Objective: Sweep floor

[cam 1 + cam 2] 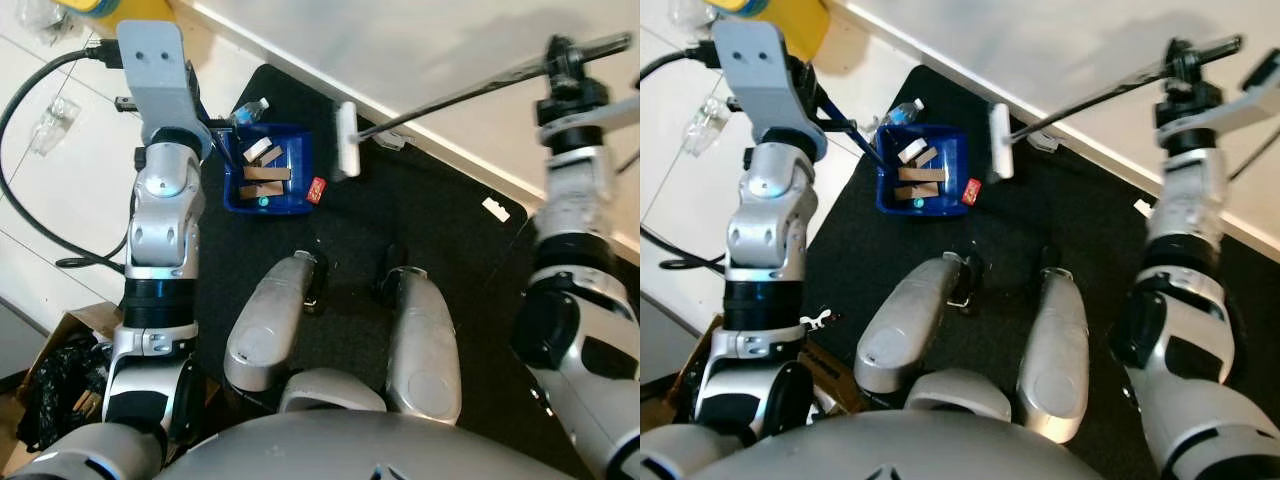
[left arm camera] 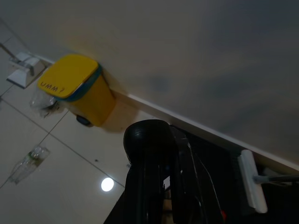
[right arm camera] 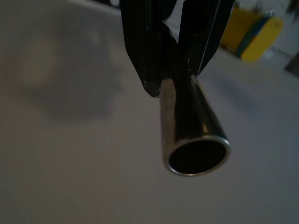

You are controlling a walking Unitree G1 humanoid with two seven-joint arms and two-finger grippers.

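A broom point(image 1: 470, 90) with a thin metal pole and white head point(image 1: 346, 140) reaches across the upper frame, its head on the black mat point(image 1: 440, 240). The right hand point(image 3: 175, 79) grips the pole's end. Left of the head, a blue dustpan point(image 1: 268, 170) holds cardboard scraps. The left hand point(image 2: 159, 186) grips the dustpan's handle. A yellow bin point(image 2: 77, 91) stands by the wall.

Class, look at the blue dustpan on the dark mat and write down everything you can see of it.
The blue dustpan is a shallow, plastic-looking tray with raised walls, sitting on the black mat near its edge by the pale tiled floor. A thin dark handle rises from it toward the left gripper. Inside lie brown cardboard-like scraps, a white piece and a small greenish bit. A plastic bottle lies behind it, a small red item beside its wall, and the white broom head just past that.
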